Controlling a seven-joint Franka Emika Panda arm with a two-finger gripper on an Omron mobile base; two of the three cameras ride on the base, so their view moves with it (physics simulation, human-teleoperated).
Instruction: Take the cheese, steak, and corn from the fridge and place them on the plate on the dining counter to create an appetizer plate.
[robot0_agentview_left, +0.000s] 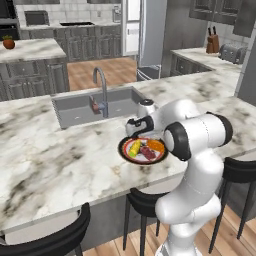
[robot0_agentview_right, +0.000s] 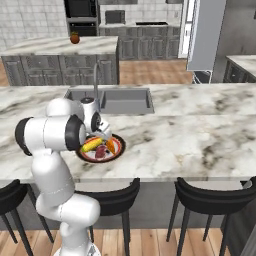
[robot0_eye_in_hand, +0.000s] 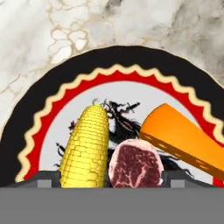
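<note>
Close up, corn (robot0_eye_in_hand: 85, 146), steak (robot0_eye_in_hand: 135, 165), cheese (robot0_eye_in_hand: 183, 138) on plate (robot0_eye_in_hand: 57, 70); base views add sink (robot0_agentview_left: 80, 107)

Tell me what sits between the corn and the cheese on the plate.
The steak lies between the corn and the cheese on the plate, clearest in the hand view.

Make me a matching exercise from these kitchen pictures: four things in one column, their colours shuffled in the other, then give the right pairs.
Things:
1. corn
2. cheese
3. steak
4. plate rim

Colours:
A. dark red with pale marbling
B. black
C. yellow
D. orange

Pairs: 1-C, 2-D, 3-A, 4-B
</note>
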